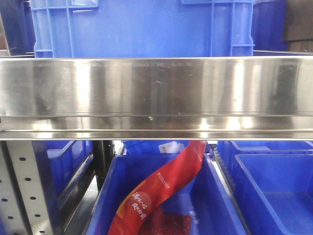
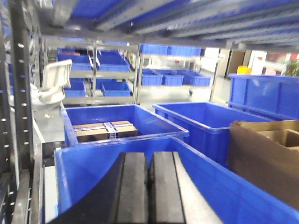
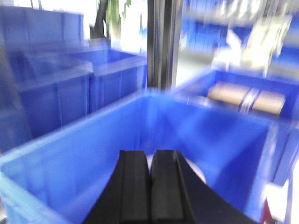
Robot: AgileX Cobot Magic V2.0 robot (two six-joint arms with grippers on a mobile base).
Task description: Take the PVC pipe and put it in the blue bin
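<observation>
My left gripper [image 2: 148, 161] is shut and empty, held over an open blue bin [image 2: 88, 163]. My right gripper [image 3: 150, 158] is shut with nothing between the jaws, held over another blue bin [image 3: 70, 154]. A white curved piece [image 3: 199, 174] lies on that bin's floor just behind the right fingers. It is mostly hidden and blurred, so I cannot tell whether it is the PVC pipe. Neither gripper shows in the front view.
A steel shelf rail [image 1: 156, 93] fills the front view, with a red bag [image 1: 161, 183] in a blue bin below. A bin with a cardboard box [image 2: 105, 130] stands ahead, a white moulded object [image 2: 52, 84] to its left, and a brown carton [image 2: 266, 154] at the right.
</observation>
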